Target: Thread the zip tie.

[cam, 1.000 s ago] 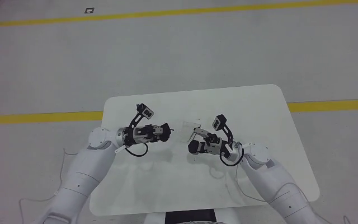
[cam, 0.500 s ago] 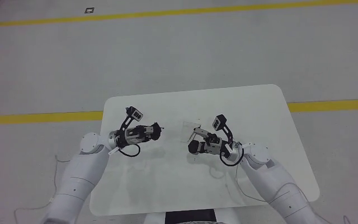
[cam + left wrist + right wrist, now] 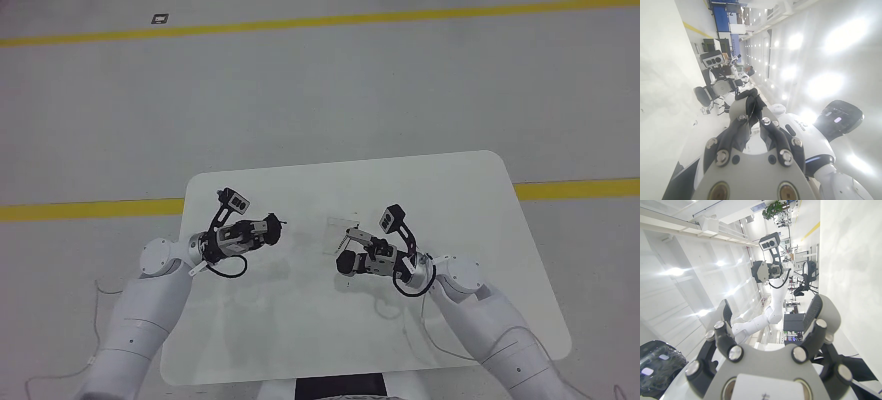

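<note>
Pinching its fingers tight together, the left claw (image 3: 752,93) holds a thin dark zip tie (image 3: 751,109) between them, over the left part of the white table (image 3: 450,200). The right claw (image 3: 771,300) is wide open with nothing in it, near the table's middle.

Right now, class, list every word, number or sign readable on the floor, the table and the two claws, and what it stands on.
Floor marker: small dark square, too small to read.
White label on the base of the right claw: mark cut by the edge, unreadable.
Left claw, shut on the zip tie: no print seen.
Table: no print seen.
Nothing quotable.
</note>
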Action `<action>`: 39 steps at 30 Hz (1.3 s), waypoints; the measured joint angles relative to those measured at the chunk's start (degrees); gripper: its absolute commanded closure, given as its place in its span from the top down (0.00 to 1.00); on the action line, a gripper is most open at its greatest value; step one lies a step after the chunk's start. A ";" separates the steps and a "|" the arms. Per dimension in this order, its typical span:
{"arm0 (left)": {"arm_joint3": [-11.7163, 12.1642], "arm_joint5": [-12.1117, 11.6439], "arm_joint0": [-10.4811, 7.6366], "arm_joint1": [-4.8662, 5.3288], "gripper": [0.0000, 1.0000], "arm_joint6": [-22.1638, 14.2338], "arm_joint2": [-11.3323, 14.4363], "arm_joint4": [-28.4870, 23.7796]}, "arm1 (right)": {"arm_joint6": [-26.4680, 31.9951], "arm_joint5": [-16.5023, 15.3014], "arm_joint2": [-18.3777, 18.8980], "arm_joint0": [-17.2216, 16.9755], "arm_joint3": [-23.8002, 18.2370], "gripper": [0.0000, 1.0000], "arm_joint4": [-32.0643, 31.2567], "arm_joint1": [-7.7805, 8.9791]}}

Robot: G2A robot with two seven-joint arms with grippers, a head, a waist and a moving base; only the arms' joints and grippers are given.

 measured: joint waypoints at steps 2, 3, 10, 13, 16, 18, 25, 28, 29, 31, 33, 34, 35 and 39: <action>0.00 0.00 0.00 0.00 0.00 0.00 0.00 0.00 | 0.00 0.00 0.00 0.00 0.00 1.00 0.00 0.00; 0.00 0.00 0.00 0.00 0.00 0.00 0.00 0.00 | 0.00 0.00 0.00 0.00 0.00 1.00 0.00 0.00; 0.00 0.00 0.00 0.00 0.00 0.00 0.00 0.00 | 0.00 0.00 0.00 0.00 0.00 1.00 0.00 0.00; 0.00 0.00 0.00 0.00 0.00 0.00 0.00 0.00 | 0.00 0.00 0.00 0.00 0.00 1.00 0.00 0.00; 0.00 0.00 0.00 0.00 0.00 0.00 0.00 0.00 | 0.00 0.00 0.00 0.00 0.00 1.00 0.00 0.00; 0.00 0.00 0.00 0.00 0.00 0.00 0.00 0.00 | 0.00 0.00 0.00 0.00 0.00 1.00 0.00 0.00; 0.00 0.00 0.00 0.00 0.00 0.00 0.00 0.00 | 0.00 0.00 0.00 0.00 0.00 1.00 0.00 0.00; 0.00 0.00 0.00 0.00 0.00 0.00 0.00 0.00 | -0.91 0.50 0.04 -0.04 -0.22 1.00 -0.91 0.04; 0.00 0.00 0.00 0.00 0.00 0.00 0.00 0.00 | -2.86 1.88 0.08 -0.01 -0.95 1.00 -2.99 0.15; 0.00 0.00 0.00 0.00 0.00 0.00 0.00 0.00 | -6.72 5.14 0.37 -0.16 -3.04 1.00 -6.93 0.42; 0.00 0.00 0.00 0.00 0.00 0.00 0.00 0.00 | -10.82 10.13 0.81 -0.80 -6.38 1.00 -11.29 0.79; 0.00 0.00 0.00 0.00 0.00 0.00 0.00 0.00 | -12.31 12.28 1.12 -1.12 -7.98 1.00 -12.81 0.95; 0.00 0.00 0.00 0.00 0.00 0.00 0.00 0.00 | -13.92 15.12 1.49 -1.57 -10.03 1.00 -14.79 1.18; 0.00 0.00 0.00 0.00 0.00 0.00 0.00 0.00 | -18.90 23.96 1.51 -2.72 -16.62 1.00 -22.28 1.73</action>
